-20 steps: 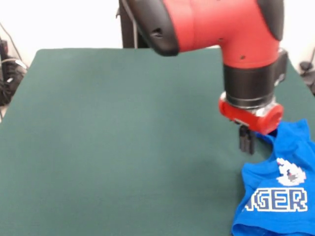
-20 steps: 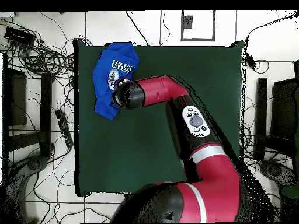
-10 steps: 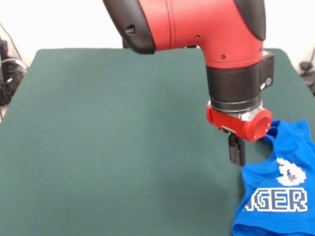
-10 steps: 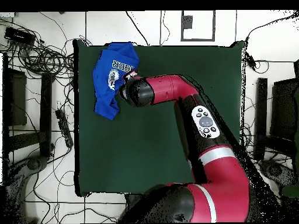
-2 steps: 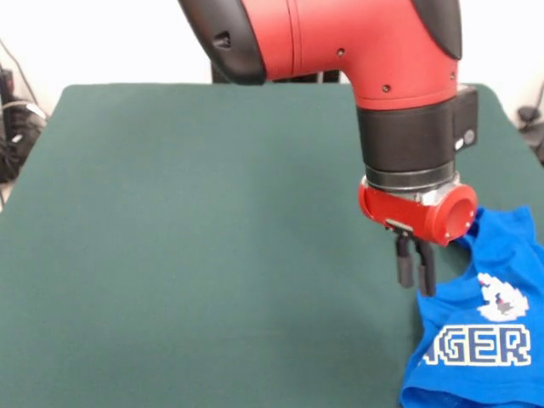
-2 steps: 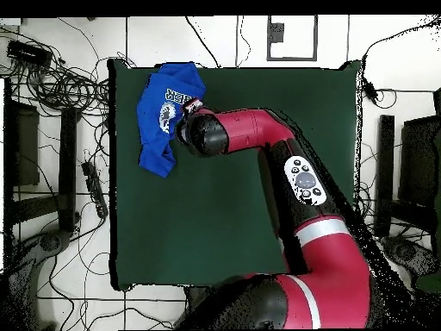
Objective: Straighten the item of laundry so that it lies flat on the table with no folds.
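Observation:
The item of laundry [image 5: 480, 344], a bright blue T-shirt with white lettering, lies crumpled and folded at the front right edge of the table [image 5: 195, 221]. In the overhead view the same shirt [image 6: 162, 112] is bunched in the table's [image 6: 258, 181] top left corner. My gripper [image 5: 416, 279] hangs just above the felt at the shirt's left edge, beside its collar area. The two black fingers [image 5: 405, 262] stand a little apart, and I see nothing between them. From overhead, the red wrist [image 6: 205, 134] hides the gripper.
Cables and dark equipment [image 6: 52, 82] lie on the floor left of the table in the overhead view. My red arm [image 6: 293, 181] crosses the table's right half from the base.
The arm swung toward the shirt's edge and rose slightly. The fingers, pressed together half a second ago, now show a small gap. The shirt has not moved.

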